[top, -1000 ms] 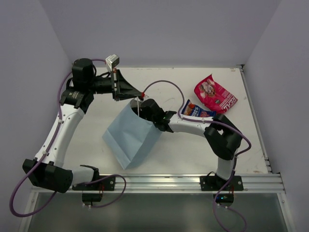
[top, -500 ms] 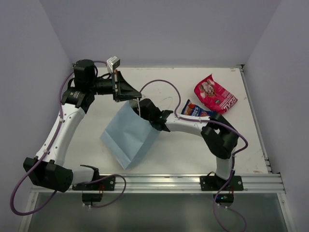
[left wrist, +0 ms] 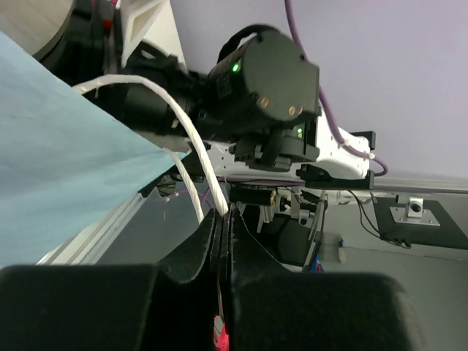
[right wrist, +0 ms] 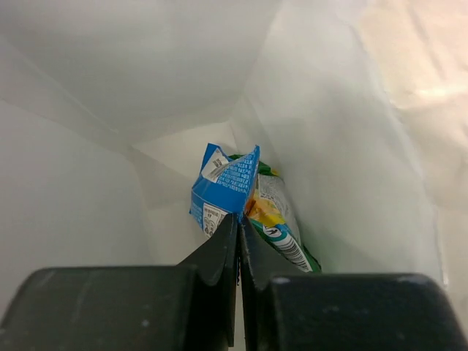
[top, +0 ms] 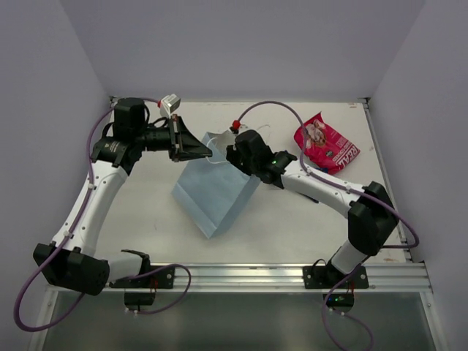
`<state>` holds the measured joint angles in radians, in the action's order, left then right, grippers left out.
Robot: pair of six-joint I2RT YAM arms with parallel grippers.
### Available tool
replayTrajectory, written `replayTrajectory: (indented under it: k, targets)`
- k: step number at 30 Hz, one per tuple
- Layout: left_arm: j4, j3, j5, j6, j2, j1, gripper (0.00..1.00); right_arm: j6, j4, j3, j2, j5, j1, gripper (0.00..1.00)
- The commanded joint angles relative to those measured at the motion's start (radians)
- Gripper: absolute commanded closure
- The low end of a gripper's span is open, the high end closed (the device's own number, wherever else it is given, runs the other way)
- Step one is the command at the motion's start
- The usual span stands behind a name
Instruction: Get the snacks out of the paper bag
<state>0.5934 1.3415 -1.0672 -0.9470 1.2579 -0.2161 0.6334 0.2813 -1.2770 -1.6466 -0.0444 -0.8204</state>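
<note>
Top external: paper bag [top: 216, 194] over white table [top: 285, 227], lilac walls [top: 241, 44].

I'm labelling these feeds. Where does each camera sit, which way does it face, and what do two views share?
Top external: above and behind the bases, facing down at the table; left arm, right arm and paper bag show.
Left wrist: on the left arm, facing along the left gripper, shut on the string handle.
Right wrist: facing down into the bag past the right gripper, shut on the blue packet.
Shared: top and left wrist both show the right arm.
</note>
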Motion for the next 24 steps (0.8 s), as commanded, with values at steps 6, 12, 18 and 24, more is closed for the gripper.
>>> replayTrajectory:
  k: [6, 12, 18, 24]
  targets:
    - [-0.032, -0.050, 0.019, 0.023, -0.069, 0.004, 1.00, -0.066, 0.113, -0.037, 0.116, 0.001, 0.075, 1.00]
    - [0.074, -0.071, 0.070, 0.085, -0.104, 0.006, 1.00, -0.135, 0.226, -0.267, 0.119, 0.005, 0.173, 1.00]
    - [0.169, -0.058, 0.139, 0.143, -0.120, 0.009, 1.00, -0.153, 0.372, -0.542, 0.100, -0.022, 0.214, 1.00]
    - [0.186, -0.056, 0.174, 0.157, -0.135, 0.015, 1.00, -0.144, 0.484, -0.757, 0.088, -0.052, 0.262, 1.00]
